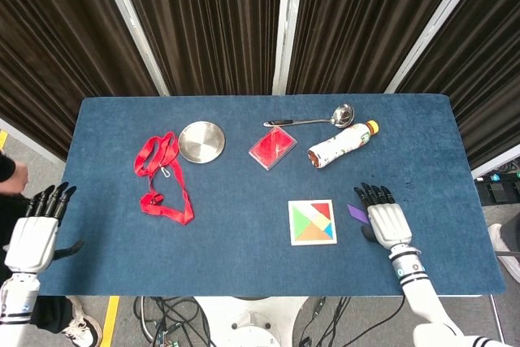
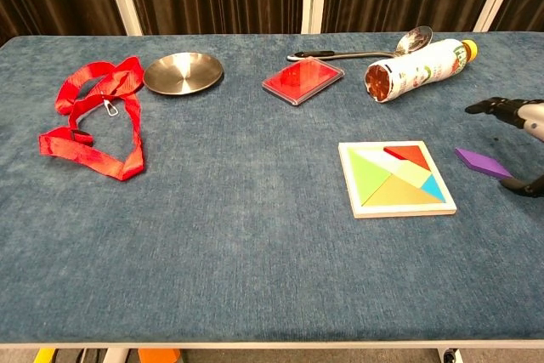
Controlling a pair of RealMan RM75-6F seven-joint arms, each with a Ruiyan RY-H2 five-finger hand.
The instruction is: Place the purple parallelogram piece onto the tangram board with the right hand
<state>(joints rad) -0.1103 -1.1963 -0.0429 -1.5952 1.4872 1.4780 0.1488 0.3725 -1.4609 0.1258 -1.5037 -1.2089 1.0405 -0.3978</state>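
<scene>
The purple parallelogram piece (image 1: 356,212) (image 2: 481,162) lies flat on the blue table, just right of the tangram board (image 1: 312,222) (image 2: 396,178), a white-framed square holding coloured pieces. My right hand (image 1: 385,217) (image 2: 519,144) hovers over the piece's right end with fingers spread and nothing held; in the chest view only its fingertips and thumb show at the right edge. Off the table's left front corner my left hand (image 1: 36,229) hangs open.
Behind the board lie a bottle (image 1: 342,145) on its side, a ladle (image 1: 313,119) and a red case (image 1: 272,148). A steel dish (image 1: 201,141) and a red strap (image 1: 163,178) sit at the left.
</scene>
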